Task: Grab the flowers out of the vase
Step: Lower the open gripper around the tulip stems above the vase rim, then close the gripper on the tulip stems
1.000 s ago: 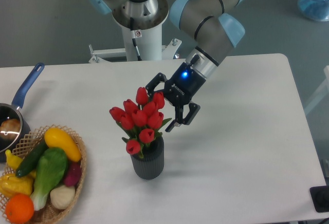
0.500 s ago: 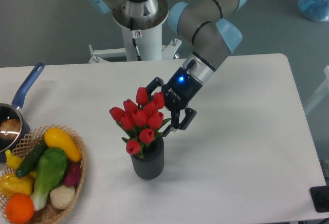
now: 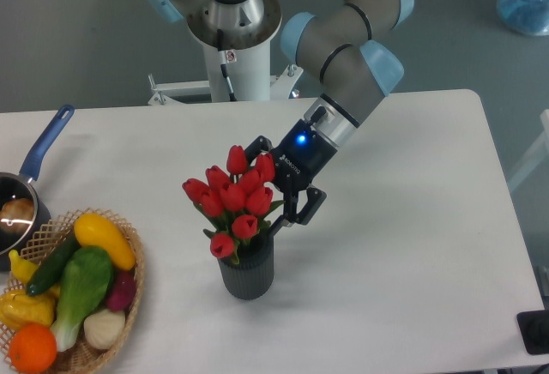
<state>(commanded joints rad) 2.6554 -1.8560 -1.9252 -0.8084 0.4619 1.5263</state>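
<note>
The gripper [image 3: 276, 183] hangs with its fingers spread apart, one at the upper right of the flowers [image 3: 232, 198], the other just right of them, touching or nearly so. The flowers stand in the vase [image 3: 248, 268], below and left of the gripper

The arm reaches down from its white base column at the top of the view, its grey links and pale blue joint caps folding at the elbow and slanting down and to the left. The wrist ends in a black tool [image 3: 276, 181] with a blue light glowing on its body. Its two fingers are spread apart — one [image 3: 257, 146] upper left, the other [image 3: 309, 205] lower right — pointing down-left, tilted, not vertical.
</note>
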